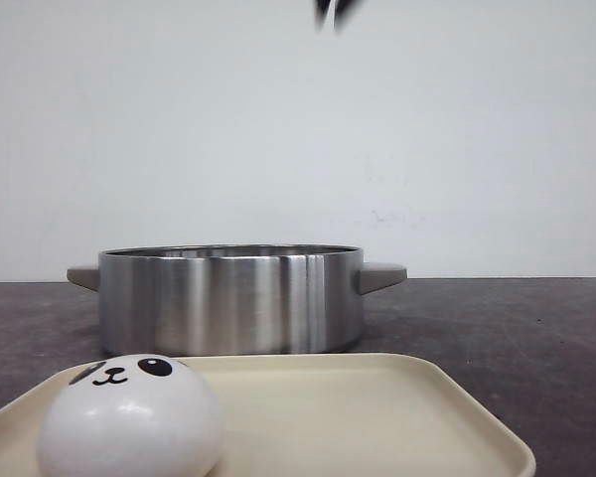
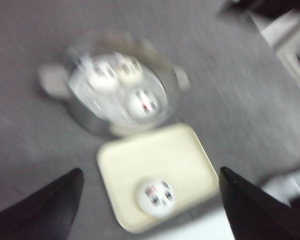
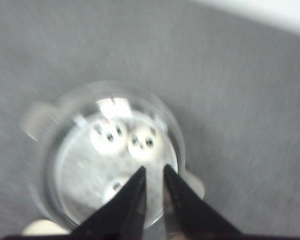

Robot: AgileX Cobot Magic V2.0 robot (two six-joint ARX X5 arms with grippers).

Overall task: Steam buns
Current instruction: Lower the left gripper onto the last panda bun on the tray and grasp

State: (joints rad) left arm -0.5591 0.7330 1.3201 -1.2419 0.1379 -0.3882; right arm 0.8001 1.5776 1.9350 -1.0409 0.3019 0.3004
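Observation:
One white panda-faced bun sits on the left of the cream tray; in the blurred left wrist view this bun lies on the tray too. Three more buns rest inside the steel pot, the third partly hidden by my fingers. My left gripper hangs high over the tray, open and empty. High above the pot's rim, my right gripper is nearly shut with only a narrow slit and holds nothing. Its tips show at the top of the front view.
The steel pot with two side handles stands on the dark grey table, just behind the tray. A white wall rises behind the table. White equipment shows at the table's edge in the left wrist view.

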